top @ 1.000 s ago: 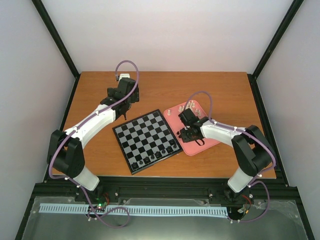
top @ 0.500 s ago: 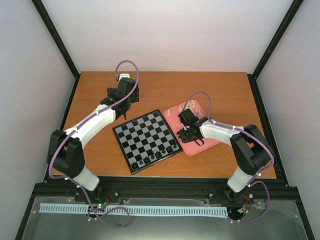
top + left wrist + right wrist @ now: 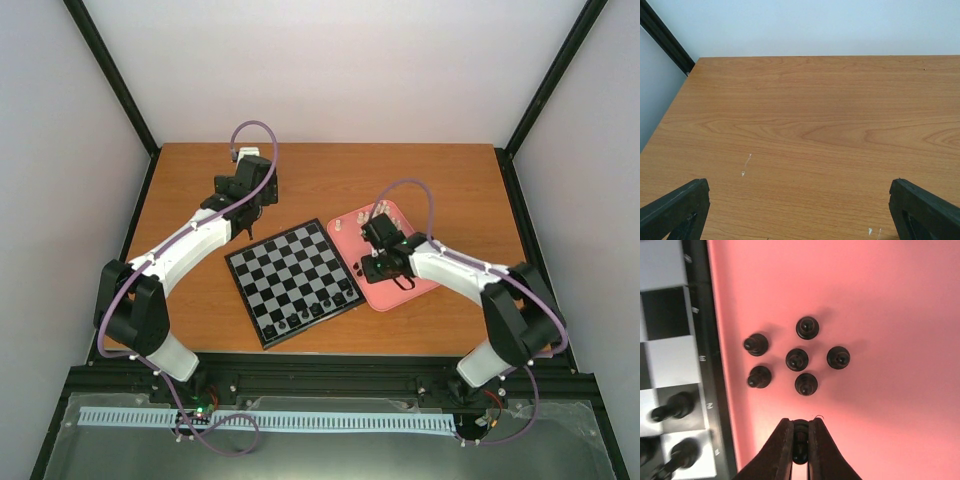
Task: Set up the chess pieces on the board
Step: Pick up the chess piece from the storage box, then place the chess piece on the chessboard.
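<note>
The board lies at the table's middle, with a row of black chess pieces along its near edge. My right gripper hangs over the pink tray beside the board. In the right wrist view it is shut on a black piece just above the tray. Several more black pieces stand on the tray ahead of it. The board's edge with black pieces shows at the left. My left gripper is wide open and empty over bare wood.
Cream-white pieces stand at the tray's far end. The table's far edge and the white wall lie ahead of the left gripper. A black frame post stands at the far left corner.
The right arm's elbow has swung to the right while its gripper stays over the tray, shut on the piece. The left arm has not moved.
</note>
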`<state>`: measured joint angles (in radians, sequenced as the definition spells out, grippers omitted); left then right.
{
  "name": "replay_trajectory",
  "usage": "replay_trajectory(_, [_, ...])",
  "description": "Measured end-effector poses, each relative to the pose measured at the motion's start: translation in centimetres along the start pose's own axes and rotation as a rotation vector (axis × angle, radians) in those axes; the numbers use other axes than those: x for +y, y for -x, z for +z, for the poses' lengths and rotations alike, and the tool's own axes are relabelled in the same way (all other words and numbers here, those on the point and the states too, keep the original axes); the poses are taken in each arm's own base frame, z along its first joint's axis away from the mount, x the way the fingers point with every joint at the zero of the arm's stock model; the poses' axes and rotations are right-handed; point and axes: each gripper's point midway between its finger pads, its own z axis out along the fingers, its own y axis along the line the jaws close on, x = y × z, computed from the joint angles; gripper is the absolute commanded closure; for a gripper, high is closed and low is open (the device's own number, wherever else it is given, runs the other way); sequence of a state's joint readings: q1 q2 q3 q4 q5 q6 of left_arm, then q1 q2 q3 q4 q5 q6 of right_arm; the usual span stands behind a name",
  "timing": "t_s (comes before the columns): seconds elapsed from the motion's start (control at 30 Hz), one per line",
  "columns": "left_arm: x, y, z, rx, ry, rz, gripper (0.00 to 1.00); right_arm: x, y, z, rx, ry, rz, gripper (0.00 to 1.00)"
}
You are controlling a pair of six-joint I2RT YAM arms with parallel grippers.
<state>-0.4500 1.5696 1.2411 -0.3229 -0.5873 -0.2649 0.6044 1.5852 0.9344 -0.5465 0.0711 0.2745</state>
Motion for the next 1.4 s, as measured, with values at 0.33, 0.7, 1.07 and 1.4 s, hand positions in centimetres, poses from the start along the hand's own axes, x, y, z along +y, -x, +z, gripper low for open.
replay_trajectory(0.33, [0.1,0.0,0.0,-0.001,0.005,0.000,0.00,3.5,3.0,-5.8,-0.136,0.093,-0.061,0.97])
replay_trajectory(0.7, [0.2,0.2,-0.2,-0.006,0.006,-0.003,0.00,10.6,2.6,-4.5,-0.080,0.176,-0.220,0.97])
replay_trajectory(1.07, [0.3,0.5,-0.5,-0.014,0.001,-0.009,0.00,12.7,0.3,-1.5,0.031,0.187,-0.275,0.97])
replay_trajectory(1.4, [0.3,0.6,-0.6,-0.017,-0.001,-0.011,0.00,12.7,0.1,-0.1,0.063,0.162,-0.278,0.97])
